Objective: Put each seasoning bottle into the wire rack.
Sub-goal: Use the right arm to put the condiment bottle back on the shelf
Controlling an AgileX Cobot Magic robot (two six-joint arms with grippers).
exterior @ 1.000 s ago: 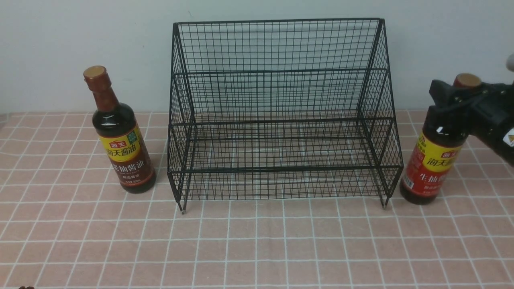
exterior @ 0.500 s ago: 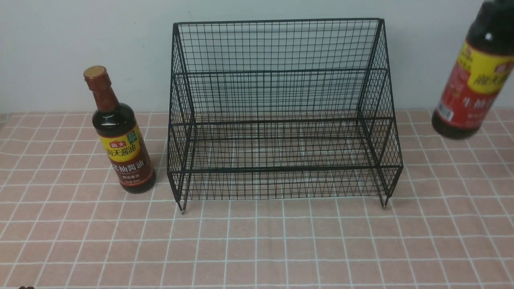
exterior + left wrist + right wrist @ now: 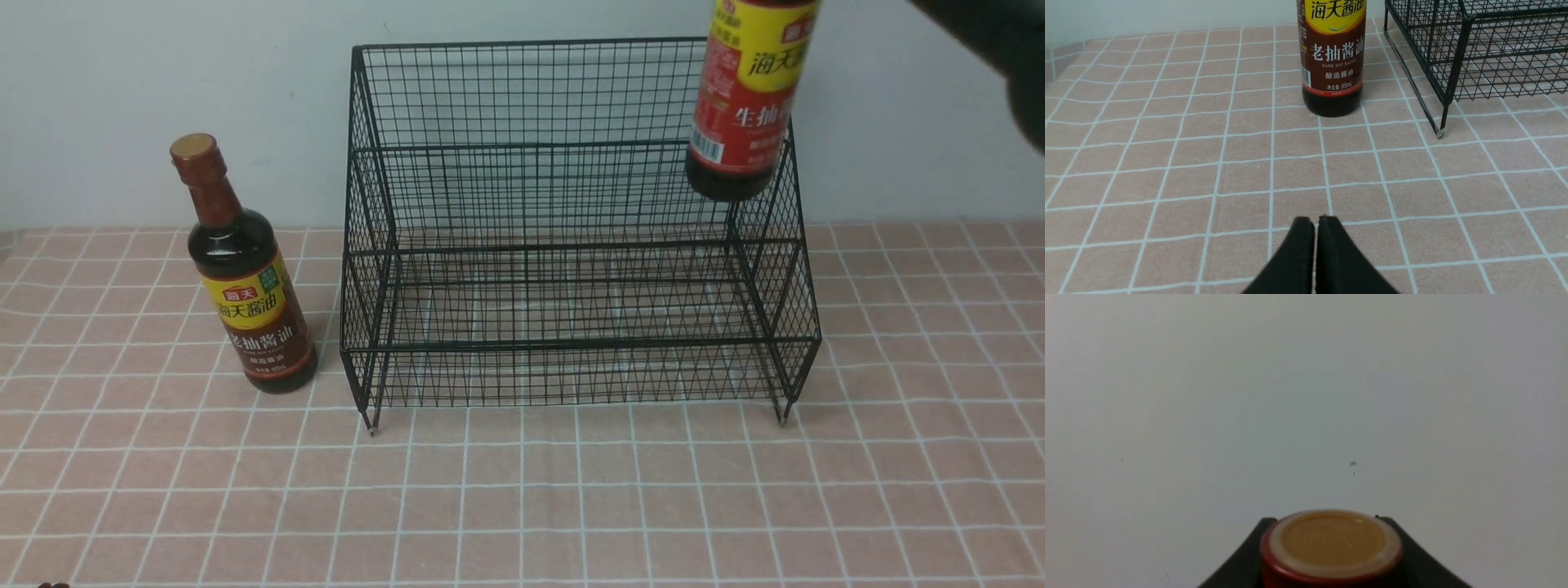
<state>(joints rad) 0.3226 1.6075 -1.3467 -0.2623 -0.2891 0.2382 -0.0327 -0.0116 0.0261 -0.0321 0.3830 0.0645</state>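
The black wire rack [image 3: 571, 245] stands mid-table against the wall. The red-label seasoning bottle [image 3: 747, 106] hangs in the air over the rack's right end, its base near the upper tier; its top is cut off by the frame edge. My right gripper [image 3: 1331, 555] is shut on this bottle's neck, with the tan cap [image 3: 1333, 539] between the jaws. The brown-label bottle [image 3: 245, 278] stands upright left of the rack; it also shows in the left wrist view [image 3: 1333, 61]. My left gripper [image 3: 1315, 222] is shut and empty, low over the cloth, short of that bottle.
A pink checked cloth [image 3: 522, 490] covers the table. A plain pale wall [image 3: 163, 82] stands close behind the rack. The rack's front left foot [image 3: 1440, 132] shows in the left wrist view. Part of my right arm [image 3: 1012, 49] is at the top right.
My right gripper has lifted the red-label bottle off the table right of the rack, up and leftward, to over the rack's right end. The left gripper and brown-label bottle have not moved.
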